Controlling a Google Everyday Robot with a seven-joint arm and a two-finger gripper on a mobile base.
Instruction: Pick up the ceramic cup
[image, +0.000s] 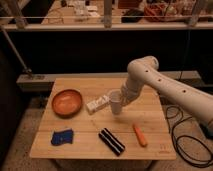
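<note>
The ceramic cup (115, 101), small, white and tapered, is on or just above the wooden table (85, 85). My gripper (123, 98) sits at the end of the white arm that reaches in from the right. It is right against the cup's right side at rim height. Whether the cup rests on the table or hangs just above it cannot be made out.
A white bottle (98, 104) lies just left of the cup, and an orange-brown bowl (67, 102) is further left. Along the front lie a blue object (62, 136), a black striped bar (112, 141) and an orange stick (140, 135). Cables (187, 137) trail on the floor to the right.
</note>
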